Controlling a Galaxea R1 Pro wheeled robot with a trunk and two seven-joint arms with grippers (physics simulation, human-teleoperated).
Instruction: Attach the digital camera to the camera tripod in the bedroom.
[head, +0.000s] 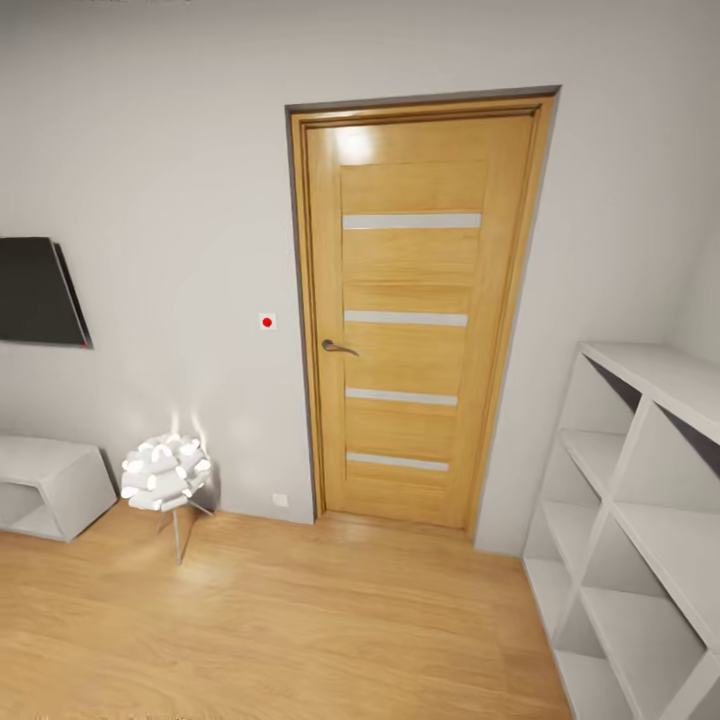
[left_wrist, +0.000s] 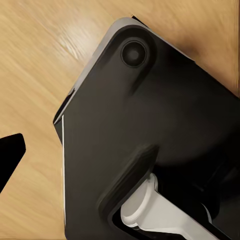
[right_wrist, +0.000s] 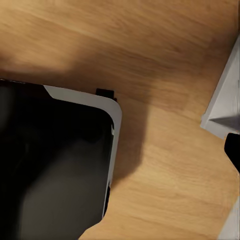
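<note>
The digital camera and the camera tripod are out of view. In the head view I face a shut wooden door (head: 410, 320) in a white wall, over a light wood floor (head: 280, 630). In the left wrist view one dark fingertip (left_wrist: 10, 155) pokes in at the picture's edge, beside my black, grey-edged base (left_wrist: 150, 130). A dark fingertip (right_wrist: 233, 150) also sits at the edge of the right wrist view, apart from the base (right_wrist: 55, 165). Nothing is seen held by either one.
A white ball-cluster lamp (head: 165, 470) on thin legs stands left of the door. A dark wall screen (head: 38, 292) hangs above a low white cabinet (head: 50, 485) at the left. White cube shelves (head: 640, 520) line the right wall.
</note>
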